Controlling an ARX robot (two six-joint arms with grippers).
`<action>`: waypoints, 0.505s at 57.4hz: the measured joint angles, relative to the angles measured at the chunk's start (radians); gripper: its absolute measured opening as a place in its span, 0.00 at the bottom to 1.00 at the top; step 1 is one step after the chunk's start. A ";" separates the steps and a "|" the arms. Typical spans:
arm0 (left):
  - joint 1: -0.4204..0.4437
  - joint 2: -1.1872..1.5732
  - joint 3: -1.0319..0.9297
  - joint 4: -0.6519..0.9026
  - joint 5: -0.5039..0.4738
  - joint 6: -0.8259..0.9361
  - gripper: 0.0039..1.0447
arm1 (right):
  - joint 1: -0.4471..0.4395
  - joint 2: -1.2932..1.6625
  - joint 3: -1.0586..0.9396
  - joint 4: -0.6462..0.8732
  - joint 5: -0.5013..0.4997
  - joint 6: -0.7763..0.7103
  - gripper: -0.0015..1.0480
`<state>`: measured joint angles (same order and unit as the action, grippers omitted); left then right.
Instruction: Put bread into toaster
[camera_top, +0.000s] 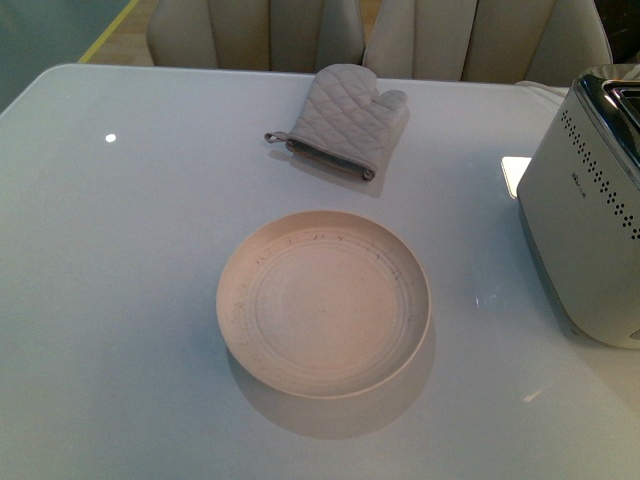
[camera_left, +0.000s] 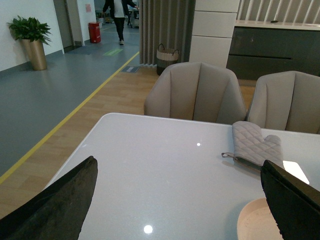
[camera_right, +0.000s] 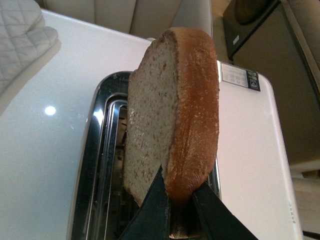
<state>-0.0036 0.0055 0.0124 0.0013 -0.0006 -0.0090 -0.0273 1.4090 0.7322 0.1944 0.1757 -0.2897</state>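
Front view: one round cream plate (camera_top: 228, 300), one quilted grey oven mitt (camera_top: 345, 120) and one toaster (camera_top: 590, 210), all on one table (camera_top: 110, 300), with two chairs (camera_top: 255, 30) at the far side. Plate central, mitt beyond it and apart, toaster at the right edge, partly cut off.

Right wrist view: one slice of bread (camera_right: 170, 110), clamped at its bottom edge between the two dark fingers (camera_right: 150, 215) of the right gripper (camera_right: 180, 202). Held upright on edge directly above the toaster's chrome top, lowest corner down by a slot; cannot tell whether inside it.

Left wrist view: left gripper (camera_left: 178, 167) spread wide, holding nothing, hovering above the table, with the mitt and a bit of plate rim ahead.

Table glossy, pale grey-white, rounded at the corners, dotted with lamp reflections. Around it a wood floor (camera_left: 125, 95) crossed by a yellow line (camera_left: 75, 112), then grey flooring, a potted plant (camera_left: 31, 35) in a gold planter, a woven basket (camera_left: 167, 57) and dark cabinets (camera_left: 270, 55).

Bread light tan and speckled, with brown crust and rounded top. Toaster boxy, white-grey, with rows of small dark dots along the side and a mirror-like slotted top. Plate shallow, faintly ringed. Mitt diamond-stitched, with darker trim and a small loop at the cuff. Chairs beige, upholstered, with channelled backs.
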 joint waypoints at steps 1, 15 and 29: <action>0.000 0.000 0.000 0.000 0.000 0.000 0.93 | 0.000 0.003 0.000 -0.003 0.002 0.000 0.03; 0.000 0.000 0.000 0.000 0.000 0.000 0.93 | 0.001 0.023 0.005 -0.063 0.016 0.000 0.03; 0.000 0.000 0.000 0.000 0.000 0.000 0.93 | 0.004 0.048 0.046 -0.139 0.046 0.001 0.03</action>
<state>-0.0036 0.0055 0.0124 0.0013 -0.0006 -0.0090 -0.0231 1.4567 0.7784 0.0551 0.2218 -0.2886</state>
